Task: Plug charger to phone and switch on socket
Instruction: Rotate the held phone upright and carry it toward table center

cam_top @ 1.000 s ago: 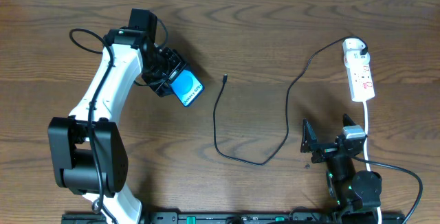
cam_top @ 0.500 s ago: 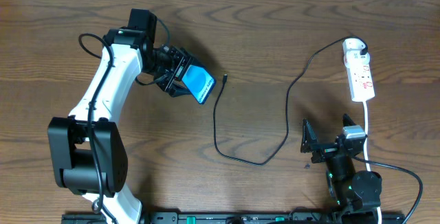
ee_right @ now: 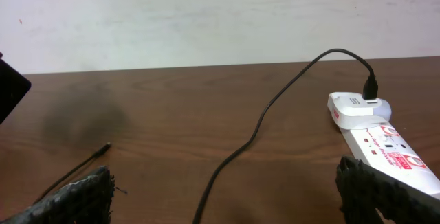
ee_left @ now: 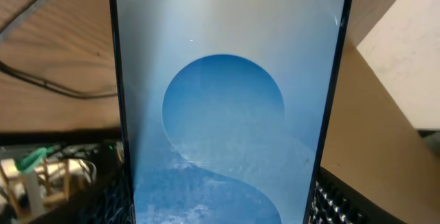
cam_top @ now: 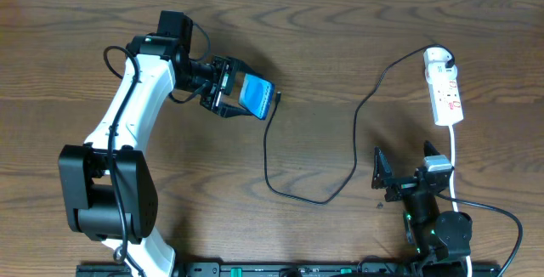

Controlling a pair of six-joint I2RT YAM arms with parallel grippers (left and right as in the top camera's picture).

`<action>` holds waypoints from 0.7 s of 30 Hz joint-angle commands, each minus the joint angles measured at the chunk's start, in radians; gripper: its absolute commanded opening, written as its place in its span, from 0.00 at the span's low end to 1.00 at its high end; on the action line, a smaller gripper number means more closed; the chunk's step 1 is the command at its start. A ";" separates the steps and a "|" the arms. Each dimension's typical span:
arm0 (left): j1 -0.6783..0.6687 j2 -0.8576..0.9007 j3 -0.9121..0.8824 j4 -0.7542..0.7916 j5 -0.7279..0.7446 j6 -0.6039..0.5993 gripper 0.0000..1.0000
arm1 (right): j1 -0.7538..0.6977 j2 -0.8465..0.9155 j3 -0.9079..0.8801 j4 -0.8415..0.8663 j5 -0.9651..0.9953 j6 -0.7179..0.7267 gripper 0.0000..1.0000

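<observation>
Left pincer [cam_top: 239,95] clamped on phone [cam_top: 256,97], now farther right, beside charger tip [cam_top: 278,98]; right pincer [cam_top: 406,171] apart.

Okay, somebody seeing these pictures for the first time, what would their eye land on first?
Probably the phone, its bright blue screen held in the fingers of the left gripper over the dark wooden table, left of centre. Next, the thin black charger cable looping from beside the phone across to the white socket at the right.
</observation>
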 commanded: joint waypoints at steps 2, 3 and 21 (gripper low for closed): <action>0.009 -0.024 0.010 -0.003 0.064 -0.062 0.59 | -0.005 -0.006 -0.003 -0.001 -0.005 -0.009 0.99; 0.009 -0.024 0.010 -0.003 0.064 -0.062 0.59 | -0.005 -0.006 -0.003 -0.001 -0.005 -0.009 0.99; 0.009 -0.024 0.010 -0.003 0.019 -0.060 0.59 | -0.005 -0.006 -0.003 -0.001 -0.005 -0.009 0.99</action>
